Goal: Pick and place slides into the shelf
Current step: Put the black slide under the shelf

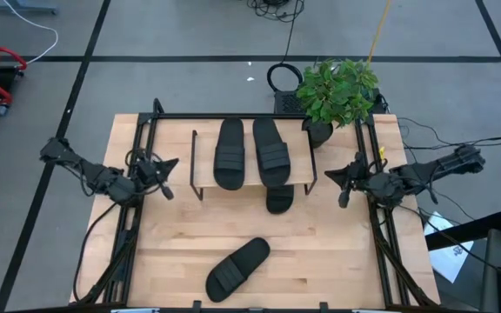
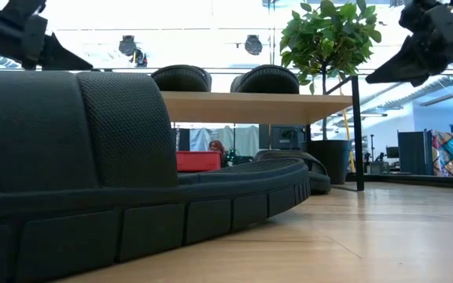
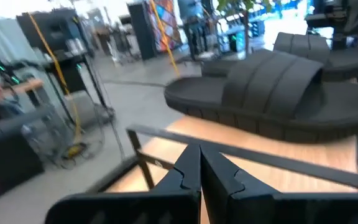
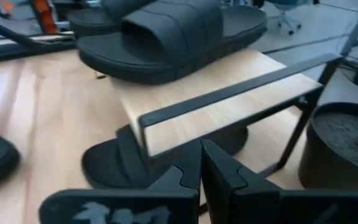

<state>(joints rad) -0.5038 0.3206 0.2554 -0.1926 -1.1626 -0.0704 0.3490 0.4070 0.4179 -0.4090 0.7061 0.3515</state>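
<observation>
Nearest slide [image 1: 237, 269] lies loose on the worktop [image 1: 337, 252], long axis diagonal. Two slides [image 1: 230, 154] sit side by side on the shelf [image 1: 298, 175], long axes front-to-back; a fourth [image 1: 279, 198] pokes out beneath. Left gripper [image 1: 165, 178] and right gripper [image 1: 344, 183] flank the shelf, jaws clenched, empty.

Black ribbed slides [image 1: 260, 152]; light wood shelf [image 1: 303, 178].

Matt black rubber slides [image 1: 230, 153], ribbed straps, pebbled texture up close; pale smooth wood shelf [image 4: 229, 112] top on thin black metal legs.
</observation>
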